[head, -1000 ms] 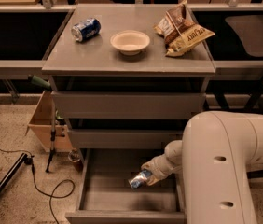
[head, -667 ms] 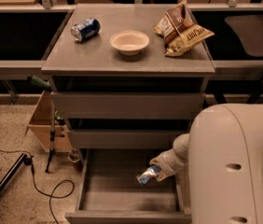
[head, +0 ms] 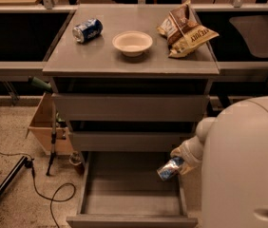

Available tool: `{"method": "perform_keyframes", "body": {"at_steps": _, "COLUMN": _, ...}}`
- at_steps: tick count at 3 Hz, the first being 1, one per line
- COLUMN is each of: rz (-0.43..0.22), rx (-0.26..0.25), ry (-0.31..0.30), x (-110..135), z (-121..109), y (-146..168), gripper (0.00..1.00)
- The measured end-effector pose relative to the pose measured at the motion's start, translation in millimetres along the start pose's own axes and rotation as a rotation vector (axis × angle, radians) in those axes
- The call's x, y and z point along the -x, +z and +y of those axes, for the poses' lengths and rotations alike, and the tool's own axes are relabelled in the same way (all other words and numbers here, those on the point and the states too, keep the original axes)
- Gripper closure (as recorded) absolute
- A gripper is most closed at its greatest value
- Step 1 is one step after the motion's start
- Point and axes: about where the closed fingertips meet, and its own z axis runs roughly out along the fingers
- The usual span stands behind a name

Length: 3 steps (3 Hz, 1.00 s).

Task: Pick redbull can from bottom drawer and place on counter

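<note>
The bottom drawer (head: 129, 194) is pulled open, and what shows of its grey inside is bare. My gripper (head: 179, 163) is at the drawer's right side, above its floor, shut on the redbull can (head: 170, 168), a slim silver and blue can held tilted on its side. The bulky white arm (head: 243, 165) fills the lower right and leaves the drawer's right wall in view. The counter (head: 100, 56) is the grey top of the cabinet, well above the gripper.
On the counter lie a fat blue soda can (head: 87, 30) at the back left, a pale bowl (head: 132, 42) in the middle and a chip bag (head: 185, 28) at the right. The two upper drawers (head: 129, 108) are closed. A cardboard box (head: 46, 125) and cables sit on the floor at left.
The gripper has moved up and to the right with the redbull can, from over the drawer's middle-right to its right edge. The arm has swung right too.
</note>
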Motion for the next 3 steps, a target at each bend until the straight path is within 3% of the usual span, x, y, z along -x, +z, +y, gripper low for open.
{"method": "perform_keyframes", "body": {"at_steps": 1, "rz": -0.066, "rx": -0.034, "ry": 0.02, "x": 10.7, "z": 0.1, "y": -73.7, "gripper": 1.0}}
{"method": "perform_keyframes", "body": {"at_steps": 2, "rz": -0.093, "rx": -0.018, "ry": 0.044, "x": 21.5, "z": 0.1, "y": -95.1, "gripper": 1.0}}
{"method": "perform_keyframes", "body": {"at_steps": 3, "rz": -0.093, "rx": -0.018, "ry": 0.044, "x": 21.4, "z": 0.1, "y": -95.1, "gripper": 1.0}}
